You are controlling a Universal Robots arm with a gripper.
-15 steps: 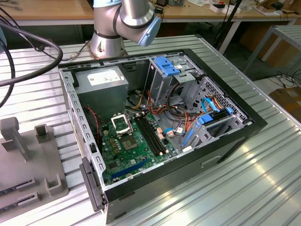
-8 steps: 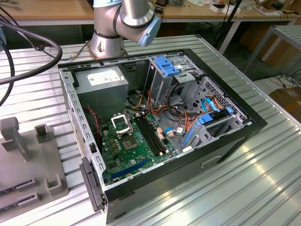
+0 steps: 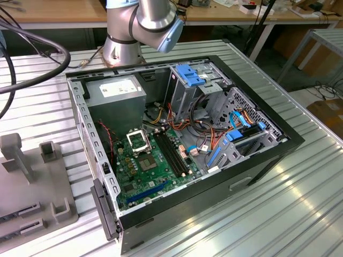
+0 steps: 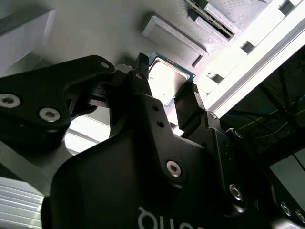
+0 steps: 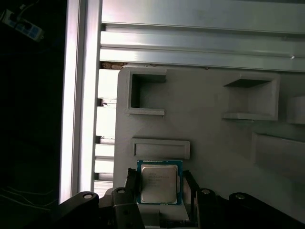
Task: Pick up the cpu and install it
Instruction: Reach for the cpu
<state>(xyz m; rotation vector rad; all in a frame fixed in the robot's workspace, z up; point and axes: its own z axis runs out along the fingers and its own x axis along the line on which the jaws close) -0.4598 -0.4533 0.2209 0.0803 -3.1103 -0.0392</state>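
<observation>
Slatted table (image 3: 300, 214) carried an open computer case (image 3: 177, 206) in the exterior view. In the first wrist view the gripper (image 5: 161, 187) sat low over a grey tray (image 5: 214, 143). Its jaws were drawn narrow, with fingers (image 5: 131, 183) against opposite edges of the cpu (image 5: 159, 183). The cpu was flat, silver top up, near the tray's edge.

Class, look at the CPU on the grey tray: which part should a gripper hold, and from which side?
Pinch two opposite edges of the cpu, coming straight down from above. It lies flat on the grey tray, metal top up, so only its thin sides offer a grip.
</observation>
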